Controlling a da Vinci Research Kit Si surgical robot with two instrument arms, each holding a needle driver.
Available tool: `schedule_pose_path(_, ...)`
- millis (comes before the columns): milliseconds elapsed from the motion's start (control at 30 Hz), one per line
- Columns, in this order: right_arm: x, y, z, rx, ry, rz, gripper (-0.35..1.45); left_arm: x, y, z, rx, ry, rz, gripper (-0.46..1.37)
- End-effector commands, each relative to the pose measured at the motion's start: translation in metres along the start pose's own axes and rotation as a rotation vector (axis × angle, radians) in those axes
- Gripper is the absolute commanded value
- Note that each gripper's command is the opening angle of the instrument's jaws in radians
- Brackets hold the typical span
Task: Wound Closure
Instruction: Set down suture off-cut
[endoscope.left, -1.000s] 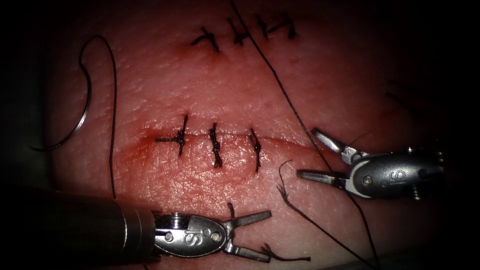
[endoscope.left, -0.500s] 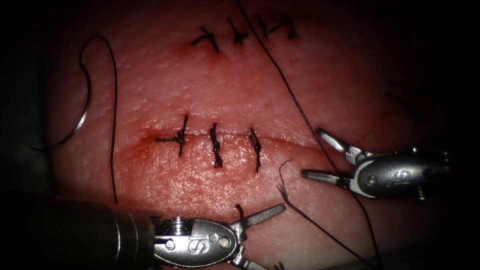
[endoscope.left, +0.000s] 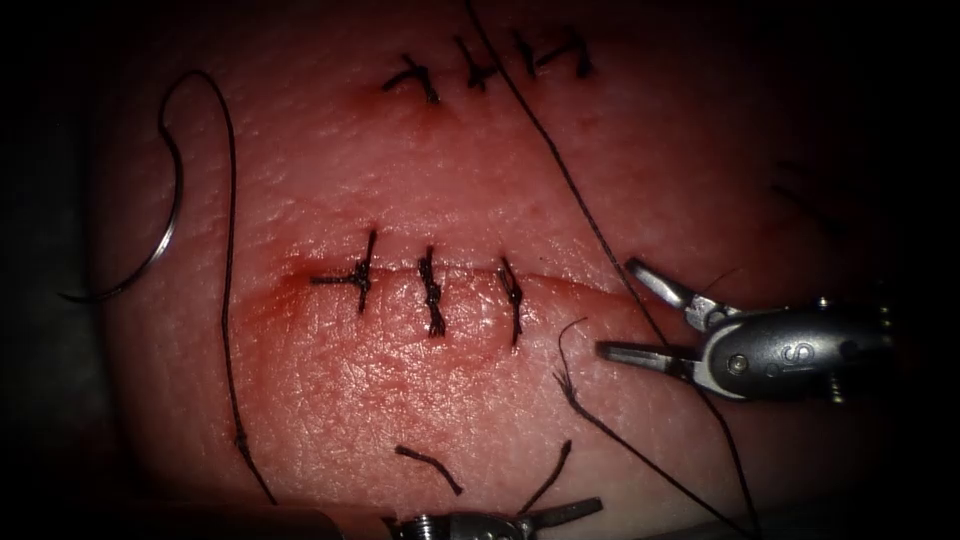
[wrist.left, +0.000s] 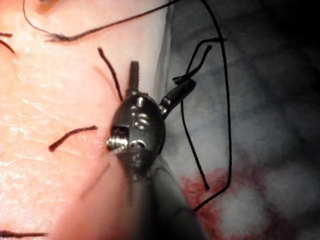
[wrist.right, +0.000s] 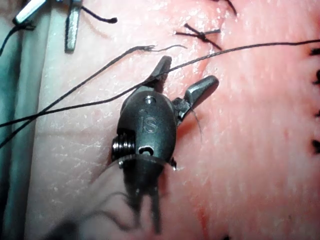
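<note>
The curved needle (endoscope.left: 168, 228) lies loose on the tissue (endoscope.left: 420, 380), far left of the cut (endoscope.left: 585, 285); neither tool holds it. Its thread (endoscope.left: 228, 280) loops up and runs down toward the bottom edge. Three stitches (endoscope.left: 432, 290) cross the cut. My right tool (endoscope.left: 620, 308) stands open at the cut's right end, holding nothing. A long thread (endoscope.left: 575, 195) runs diagonally across its open jaws, as the right wrist view also shows for the right tool (wrist.right: 189, 70). My left tool (endoscope.left: 560, 520) sits at the bottom edge. In the left wrist view the left tool (wrist.left: 162, 75) is open and holds nothing.
A second row of stitches (endoscope.left: 475, 68) sits at the top. Cut ends of thread (endoscope.left: 430, 468) lie on the tissue near the left tool. A loose thread tail (endoscope.left: 570, 355) runs from below the cut toward the lower right. Red fluid (wrist.left: 225, 195) stains the cloth beside the tissue.
My left tool has drawn back down to the bottom edge, jaws still open, uncovering cut thread ends. The right tool has barely moved.
</note>
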Motion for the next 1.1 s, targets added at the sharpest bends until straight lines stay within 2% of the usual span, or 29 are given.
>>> schedule_pose_path(33, 0.0, 0.0, 0.0, 0.006, -0.002, -0.001, 1.14, -0.0001, -0.0002, -0.0002, -0.037, 0.024, -0.015, 0.95)
schedule_pose_path(67, 0.0, -0.0001, 0.0, 0.006, -0.002, -0.001, 1.14, -0.0002, -0.0008, -0.0008, -0.063, 0.035, -0.016, 1.01)
schedule_pose_path(100, 0.0, -0.0001, 0.0001, 0.006, -0.002, -0.001, 1.13, -0.0003, -0.0012, -0.0012, -0.06, 0.038, -0.02, 0.99)
schedule_pose_path(133, 0.0, -0.0001, 0.0001, 0.006, -0.002, 0.0, 1.14, -0.0004, -0.0017, -0.0019, -0.036, 0.044, -0.036, 0.82)
schedule_pose_path(167, 0.0, -0.0001, 0.0001, 0.006, -0.002, 0.0, 1.14, -0.0005, -0.0021, -0.0026, 0.001, 0.053, -0.04, 0.47)
schedule_pose_path(200, 0.0, -0.0001, 0.0001, 0.006, -0.002, 0.0, 1.14, -0.0006, -0.0022, -0.0027, 0.009, 0.055, -0.046, 0.48)
schedule_pose_path(333, 0.0, -0.0001, 0.0002, 0.005, -0.003, 0.0, 1.13, -0.0018, -0.0025, -0.0051, 0.021, 0.036, -0.019, 0.2)
schedule_pose_path(400, 0.0001, 0.0, 0.0002, 0.004, -0.005, 0.001, 1.14, -0.003, -0.0018, -0.0066, 0.05, -0.068, 0.036, 0.13)
schedule_pose_path(467, 0.0002, 0.0, 0.0003, 0.004, -0.005, 0.001, 1.14, -0.0036, -0.0012, -0.0073, 0.055, -0.115, 0.065, 0.05)
schedule_pose_path(500, 0.0002, 0.0, 0.0004, 0.003, -0.006, 0.002, 1.14, -0.0042, -0.0004, -0.0083, 0.054, -0.167, 0.113, -0.03)
schedule_pose_path(533, 0.0003, 0.0, 0.0004, 0.001, -0.009, 0.002, 1.14, -0.0044, 0.0, -0.0088, 0.051, -0.19, 0.139, -0.02)
schedule_pose_path(633, 0.0003, 0.0, 0.0006, 0.001, -0.009, 0.003, 1.14, -0.0045, 0.0008, -0.0102, 0.033, -0.242, 0.212, 0.34)
schedule_pose_path(667, 0.0004, -0.0001, 0.0008, 0.001, -0.008, 0.004, 1.14, -0.0042, 0.0011, -0.0109, 0.031, -0.275, 0.253, 0.52)
schedule_pose_path(733, 0.0004, -0.0001, 0.001, 0.002, -0.007, 0.004, 1.15, -0.0037, 0.0013, -0.0115, 0.052, -0.302, 0.286, 0.58)
schedule_pose_path(800, 0.0004, -0.0001, 0.0012, 0.002, -0.006, 0.005, 1.16, -0.0024, 0.0015, -0.0121, 0.091, -0.323, 0.32, 0.63)
schedule_pose_path(867, 0.0005, -0.0001, 0.0014, 0.004, -0.007, 0.005, 1.16, -0.0005, 0.0016, -0.0124, 0.125, -0.313, 0.326, 0.7)
schedule_pose_path(933, 0.0005, -0.0002, 0.0016, 0.004, -0.006, 0.005, 1.17, 0.0016, 0.0018, -0.0125, 0.146, -0.308, 0.344, 0.73)
schedule_pose_path(1033, 0.0006, -0.0003, 0.0016, 0.007, -0.005, 0.005, 1.18, 0.0047, 0.0021, -0.0127, 0.166, -0.299, 0.347, 0.92)
schedule_pose_path(1100, 0.0005, -0.0004, 0.0016, 0.007, -0.004, 0.004, 1.18, 0.007, 0.0022, -0.0127, 0.181, -0.277, 0.359, 0.99)
